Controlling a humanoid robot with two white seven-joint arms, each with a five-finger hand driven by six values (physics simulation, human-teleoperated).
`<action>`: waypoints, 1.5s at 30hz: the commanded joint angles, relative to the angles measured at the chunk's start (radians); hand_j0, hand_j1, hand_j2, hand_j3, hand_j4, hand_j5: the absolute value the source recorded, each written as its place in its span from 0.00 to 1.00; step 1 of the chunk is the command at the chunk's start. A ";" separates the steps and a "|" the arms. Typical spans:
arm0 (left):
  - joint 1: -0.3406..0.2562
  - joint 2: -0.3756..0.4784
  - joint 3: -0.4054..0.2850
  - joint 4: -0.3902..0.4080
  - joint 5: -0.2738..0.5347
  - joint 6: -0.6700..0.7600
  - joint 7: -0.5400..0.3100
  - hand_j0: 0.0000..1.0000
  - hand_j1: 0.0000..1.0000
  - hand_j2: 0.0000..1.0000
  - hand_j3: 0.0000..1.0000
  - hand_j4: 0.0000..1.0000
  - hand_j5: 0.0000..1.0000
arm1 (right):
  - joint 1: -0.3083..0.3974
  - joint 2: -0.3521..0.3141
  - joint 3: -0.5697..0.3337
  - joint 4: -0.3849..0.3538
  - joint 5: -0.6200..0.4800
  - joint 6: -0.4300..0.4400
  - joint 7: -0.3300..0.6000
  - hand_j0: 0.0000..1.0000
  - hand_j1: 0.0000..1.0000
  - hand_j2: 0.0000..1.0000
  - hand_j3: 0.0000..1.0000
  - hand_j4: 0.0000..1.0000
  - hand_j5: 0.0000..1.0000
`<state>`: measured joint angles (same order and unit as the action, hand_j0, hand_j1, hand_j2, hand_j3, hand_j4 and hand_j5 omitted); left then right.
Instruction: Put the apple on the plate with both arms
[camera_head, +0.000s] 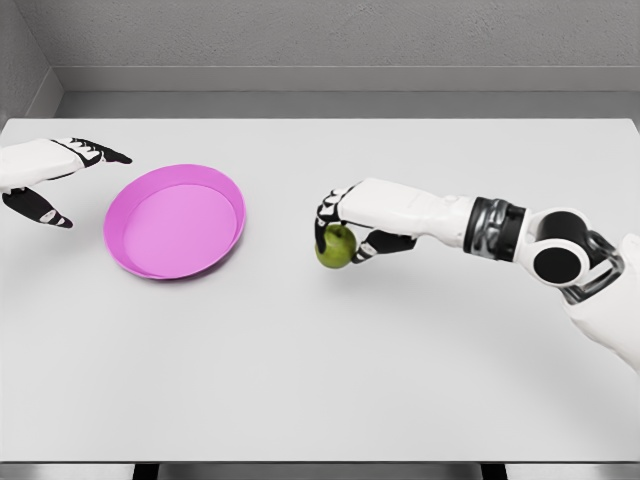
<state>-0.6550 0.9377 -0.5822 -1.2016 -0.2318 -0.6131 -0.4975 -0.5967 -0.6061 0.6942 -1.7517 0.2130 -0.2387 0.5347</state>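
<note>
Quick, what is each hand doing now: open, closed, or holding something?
Left hand: open, holding nothing, beside the pink plate.
Right hand: closed on the green apple.

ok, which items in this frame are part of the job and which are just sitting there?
Part of the job:
- green apple, held in the right robot hand
- pink plate, nothing on it
- left robot hand, open beside the plate

Just there:
- white table, the work surface
- nothing else lies on it
</note>
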 joint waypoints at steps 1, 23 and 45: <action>0.000 0.001 0.001 0.000 0.006 0.002 0.000 1.00 1.00 1.00 1.00 1.00 1.00 | -0.002 0.002 0.008 0.000 -0.004 0.002 -0.001 0.39 0.39 0.39 0.39 0.39 0.39; -0.075 -0.114 -0.034 -0.225 -0.308 0.002 0.000 1.00 1.00 1.00 1.00 1.00 1.00 | 0.080 -0.403 -0.392 0.113 -0.003 0.010 0.007 1.00 1.00 1.00 1.00 1.00 1.00; -0.318 -0.346 -0.570 -0.414 -0.236 0.002 -0.013 1.00 1.00 1.00 1.00 1.00 1.00 | 0.110 -0.379 -0.300 0.084 -0.004 -0.097 0.007 1.00 1.00 1.00 1.00 1.00 1.00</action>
<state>-0.9725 0.5943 -1.1198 -1.6156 -0.4890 -0.6129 -0.5098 -0.4863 -0.9869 0.3928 -1.6663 0.2123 -0.3373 0.5419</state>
